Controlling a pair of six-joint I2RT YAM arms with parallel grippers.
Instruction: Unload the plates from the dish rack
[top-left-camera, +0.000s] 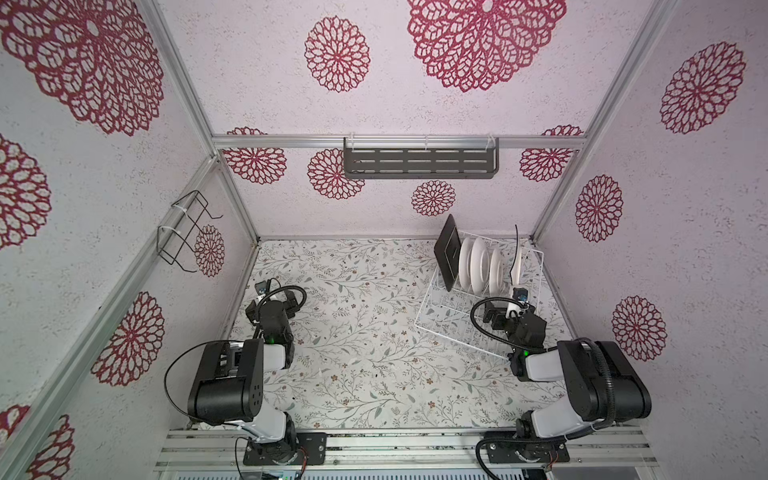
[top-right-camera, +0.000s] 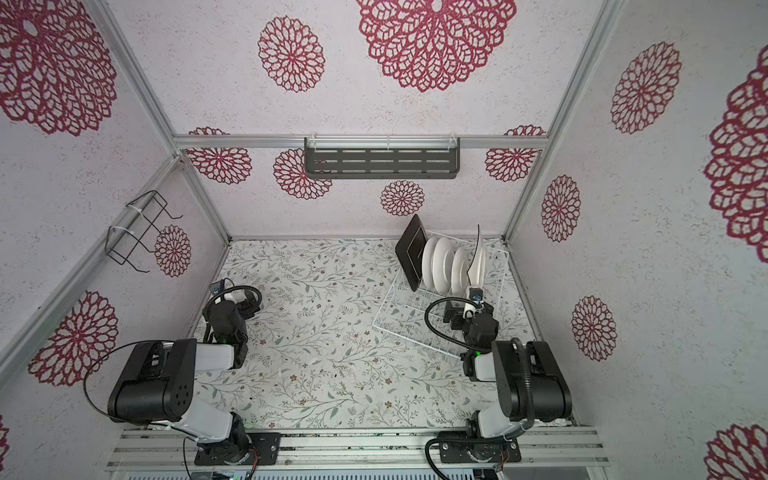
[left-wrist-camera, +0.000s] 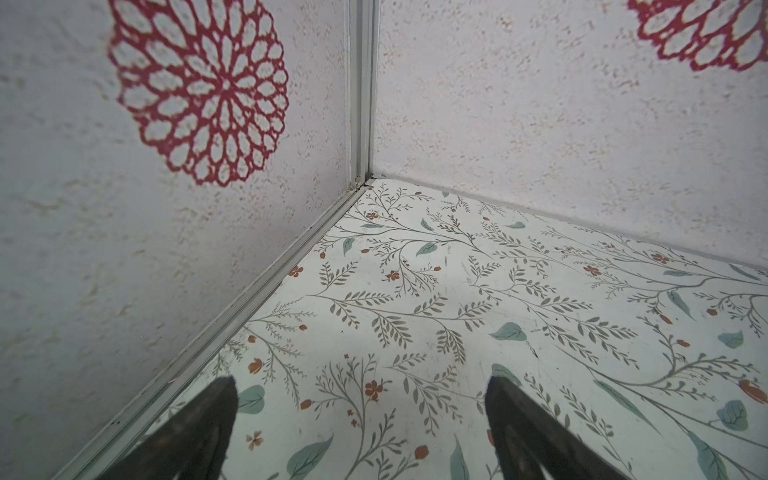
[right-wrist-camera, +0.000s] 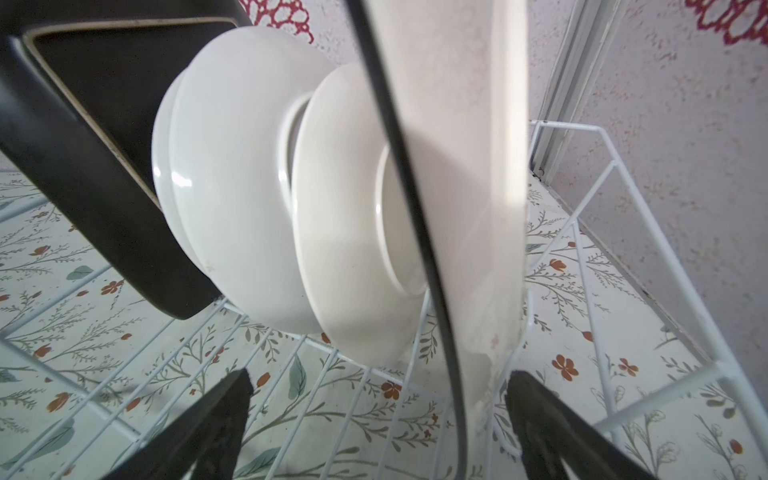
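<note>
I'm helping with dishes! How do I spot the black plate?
Find the white wire dish rack at the table's back right. The plates stand on edge in a row, and the black plate is the end one nearest the table's middle. It alone is dark and square; its neighbours are round and white.

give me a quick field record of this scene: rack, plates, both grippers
dish rack: white wire, on the table, far right
count in rack: five, all standing on edge
order, left to right: square black plate, three round white plates, square white plate with dark edge
left gripper: open, empty, over bare table
right gripper: open, square white plate's edge between its fingers, not gripped
unloaded: none
</note>
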